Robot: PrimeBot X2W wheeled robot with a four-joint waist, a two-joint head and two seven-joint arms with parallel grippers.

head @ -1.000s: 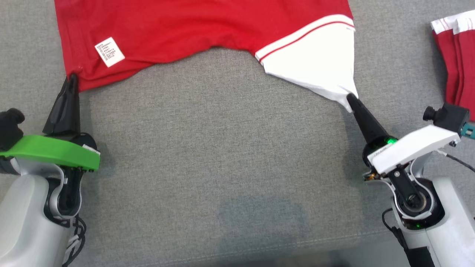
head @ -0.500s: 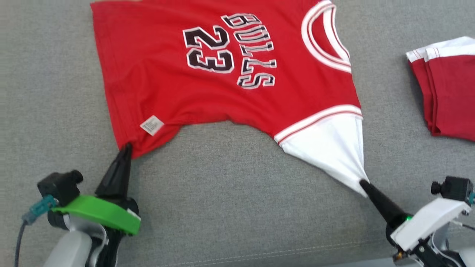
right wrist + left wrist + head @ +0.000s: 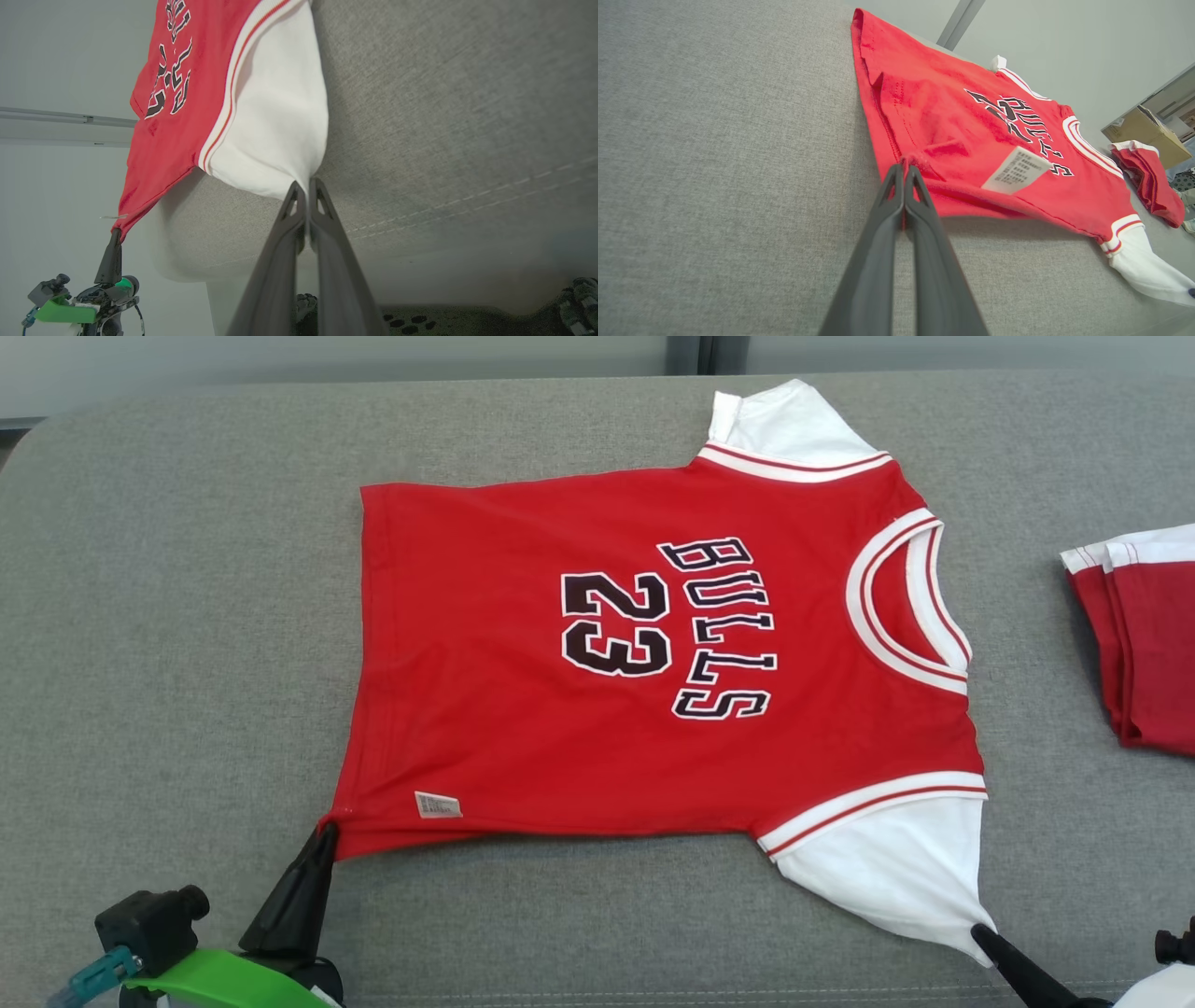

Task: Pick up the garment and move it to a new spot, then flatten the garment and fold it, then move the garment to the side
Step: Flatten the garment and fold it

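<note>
The garment [image 3: 523, 709] is a red jersey with white sleeves and black "BULLS 23" lettering, spread front-up on the grey cushioned surface [image 3: 168, 616], neck toward the right. My left gripper [image 3: 325, 831] is shut on its near hem corner, by the white care label [image 3: 437, 805]. In the left wrist view the same gripper [image 3: 903, 168] pinches bunched red fabric of the garment [image 3: 934, 116]. My right gripper [image 3: 978, 931] is shut on the tip of the near white sleeve [image 3: 896, 877]. The right wrist view shows that gripper [image 3: 304, 183] clamped on the sleeve [image 3: 275, 130], which is pulled taut.
A folded red-and-white garment [image 3: 1144, 635] lies at the right edge of the surface. The surface's near seam [image 3: 467, 210] and front edge run close below both grippers. A cardboard box [image 3: 1143, 130] stands beyond the surface on the far right.
The head camera has tilted up, bringing the whole jersey into view. The jersey's near edge has been pulled straighter and flatter between the two grippers, which keep their grips.
</note>
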